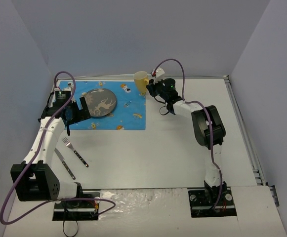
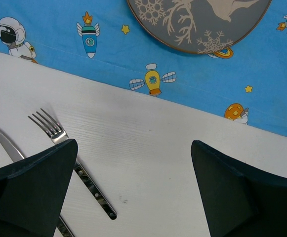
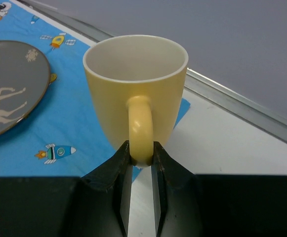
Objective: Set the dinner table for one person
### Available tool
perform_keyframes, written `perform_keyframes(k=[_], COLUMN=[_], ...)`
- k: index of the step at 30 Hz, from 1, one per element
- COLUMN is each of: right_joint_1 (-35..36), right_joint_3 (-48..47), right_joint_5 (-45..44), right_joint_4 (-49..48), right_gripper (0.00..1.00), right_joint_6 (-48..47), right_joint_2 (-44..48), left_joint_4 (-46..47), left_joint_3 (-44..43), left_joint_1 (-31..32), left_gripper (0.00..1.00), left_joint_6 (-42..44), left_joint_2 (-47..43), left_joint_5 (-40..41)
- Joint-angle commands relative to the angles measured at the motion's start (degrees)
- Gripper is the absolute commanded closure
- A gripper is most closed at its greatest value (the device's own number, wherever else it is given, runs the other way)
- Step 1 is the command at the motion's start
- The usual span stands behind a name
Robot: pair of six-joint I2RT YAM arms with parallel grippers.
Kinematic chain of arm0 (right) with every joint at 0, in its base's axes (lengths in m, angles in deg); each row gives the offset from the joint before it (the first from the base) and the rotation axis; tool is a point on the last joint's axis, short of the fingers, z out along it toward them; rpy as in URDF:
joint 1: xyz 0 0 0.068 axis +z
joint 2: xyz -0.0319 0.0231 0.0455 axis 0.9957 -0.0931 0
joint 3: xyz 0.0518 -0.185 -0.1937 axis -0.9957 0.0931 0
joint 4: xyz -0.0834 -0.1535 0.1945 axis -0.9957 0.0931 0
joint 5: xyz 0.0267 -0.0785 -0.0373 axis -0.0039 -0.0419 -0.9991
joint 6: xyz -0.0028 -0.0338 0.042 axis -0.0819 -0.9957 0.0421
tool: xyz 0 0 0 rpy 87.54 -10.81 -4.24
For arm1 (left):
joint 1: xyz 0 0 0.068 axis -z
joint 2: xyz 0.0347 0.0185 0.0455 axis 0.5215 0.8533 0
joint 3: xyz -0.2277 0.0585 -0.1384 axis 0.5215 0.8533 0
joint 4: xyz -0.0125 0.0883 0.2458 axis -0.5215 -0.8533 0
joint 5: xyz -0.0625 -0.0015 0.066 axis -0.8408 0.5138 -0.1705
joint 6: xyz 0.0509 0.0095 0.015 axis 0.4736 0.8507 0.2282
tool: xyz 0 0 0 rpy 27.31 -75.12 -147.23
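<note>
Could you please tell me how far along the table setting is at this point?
Done: the plate sits on the blue mat. In hand: the right gripper is shut on the handle of the yellow mug at the mat's far right corner; I cannot tell whether it is set down. Left: the fork and knife lie on the bare table, off the mat; the open left gripper holds nothing.

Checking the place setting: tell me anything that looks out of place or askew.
The fork and knife lie slanted on the bare table, off the mat and away from the plate. The mug is upright, pinched by its handle in the right claw. Nothing looks spilled or broken.
</note>
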Motion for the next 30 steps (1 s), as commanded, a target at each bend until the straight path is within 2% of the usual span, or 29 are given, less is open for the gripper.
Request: perform_keyframes(k=[1,11,30], right_joint_1=[0.5,0.7,1.7], right_joint_3=[-8.2,-17.3,-27.0], right_joint_5=[-0.9,-2.3,-2.4], right_joint_4=[-15.0,-17.7,-17.3], right_gripper=[1.00,1.00,1.00], right_joint_6=[0.5,1.6,3.3], right_joint_2=[-1.5,-9.5,-19.4], left_joint_4=[1.5,1.5,1.3], left_joint_3=[-0.7,-0.6,-0.6], left_joint_1=[0.0,2.3,3.0], left_gripper=[0.03,0.03,0.03], left_joint_6=[0.5,0.7,0.8], left_joint_2=[-0.4,0.4,1.3], left_joint_5=[1.4,2.4,2.5])
